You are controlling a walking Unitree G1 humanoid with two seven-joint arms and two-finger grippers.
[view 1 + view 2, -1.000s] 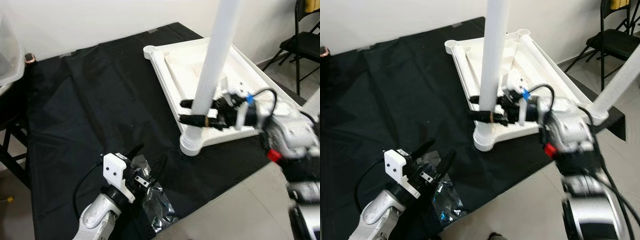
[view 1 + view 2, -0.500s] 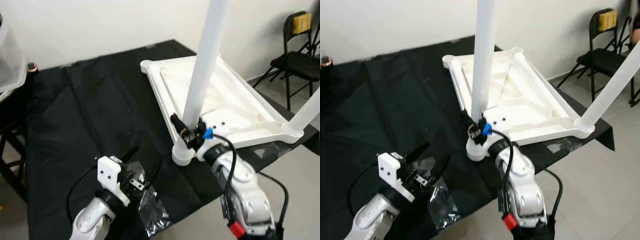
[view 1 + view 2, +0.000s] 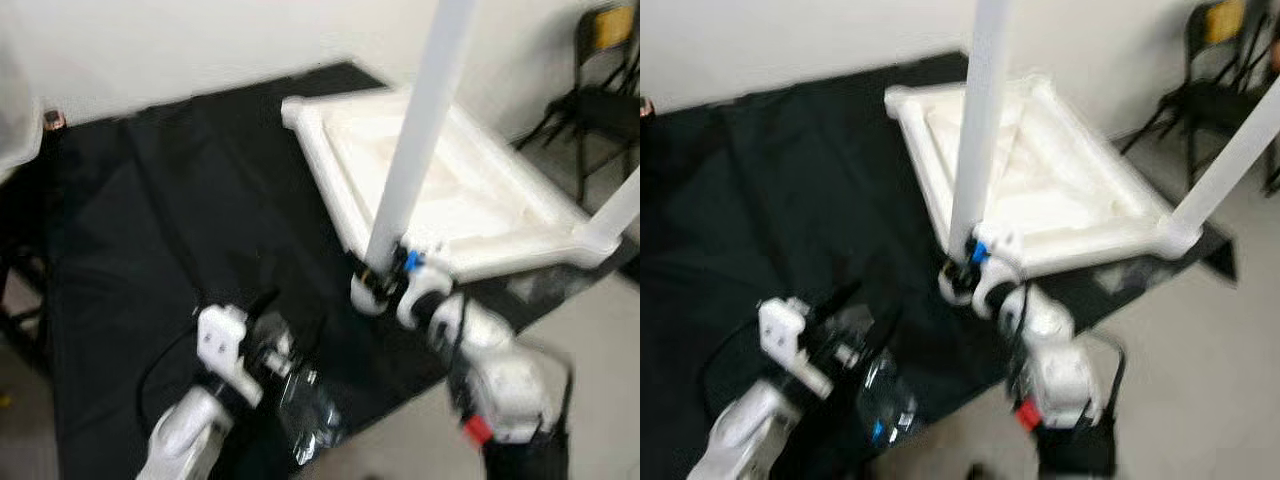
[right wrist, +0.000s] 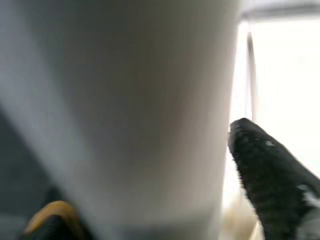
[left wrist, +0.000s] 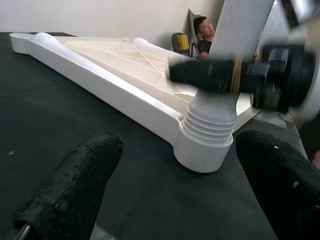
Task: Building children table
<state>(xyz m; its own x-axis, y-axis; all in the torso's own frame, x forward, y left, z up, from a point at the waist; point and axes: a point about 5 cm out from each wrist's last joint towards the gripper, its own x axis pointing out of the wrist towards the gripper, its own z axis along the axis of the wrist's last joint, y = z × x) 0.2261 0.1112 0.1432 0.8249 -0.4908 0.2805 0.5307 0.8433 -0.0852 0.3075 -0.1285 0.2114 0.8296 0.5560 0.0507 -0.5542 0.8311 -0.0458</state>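
Observation:
A white tabletop point(image 3: 450, 200) lies upside down on a black cloth point(image 3: 150, 200). A white table leg point(image 3: 415, 150) stands upright in the ribbed corner socket point(image 5: 207, 140) nearest me. My right gripper point(image 3: 385, 277) is shut on that leg just above the socket, and one finger point(image 4: 265, 170) presses against the leg's side. My left gripper point(image 3: 290, 318) hovers low over the cloth, open and holding nothing, its fingertips point(image 5: 70, 195) pointing at the socket. A second leg point(image 3: 620, 205) rises from the near right corner.
A crumpled clear plastic bag point(image 3: 310, 410) lies under the left gripper at the cloth's near edge. A black folding chair point(image 3: 600, 80) stands at the back right on the tiled floor. A person point(image 5: 202, 30) sits in the background.
The right arm swung from the right side round to the near side of the leg, still holding it. The view shifted and blurred. The left gripper stayed open.

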